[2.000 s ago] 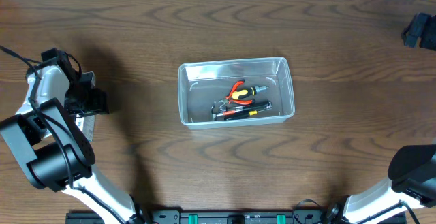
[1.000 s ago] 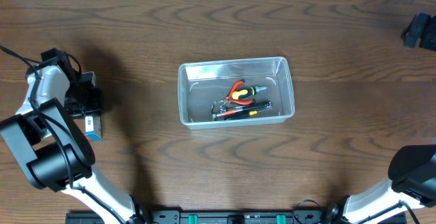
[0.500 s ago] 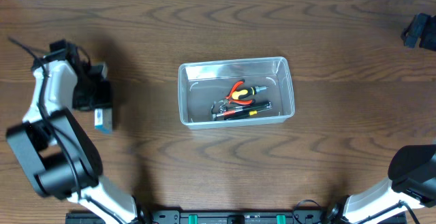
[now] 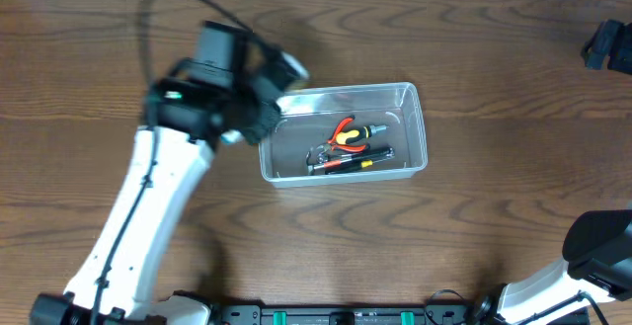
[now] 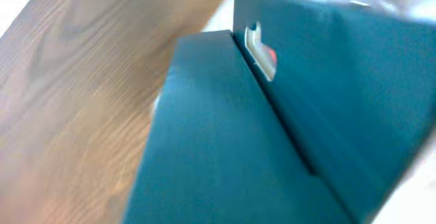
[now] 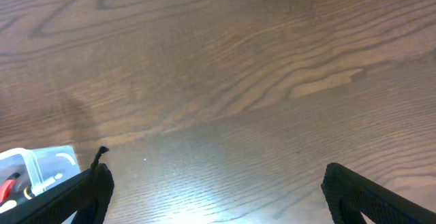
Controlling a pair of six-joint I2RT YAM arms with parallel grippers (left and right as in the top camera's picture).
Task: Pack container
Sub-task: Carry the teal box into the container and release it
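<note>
The clear container (image 4: 415, 93) sits mid-table, holding red-handled pliers (image 4: 342, 130), a small screwdriver (image 4: 372, 128) and dark tools with red and yellow grips (image 4: 348, 161). My left gripper (image 4: 265, 96), blurred by motion, hangs over the container's left rim. It is shut on the small blue-and-white box (image 5: 272, 129), which fills the left wrist view and hides the fingers. In the overhead view the box's pale end (image 4: 291, 67) juts out past the gripper. My right gripper (image 6: 214, 186) stands wide open over bare wood, with the container's corner (image 6: 37, 164) at lower left.
The dark wooden table (image 4: 494, 226) runs all round the container. My left arm (image 4: 148, 216) stretches diagonally from the lower left edge. A dark part of the right arm (image 4: 607, 46) sits at the far right edge, its base (image 4: 597, 251) at lower right.
My left arm has swung fast from the far left to the container's left rim, carrying the blue-and-white box up off the table. The right arm has not moved.
</note>
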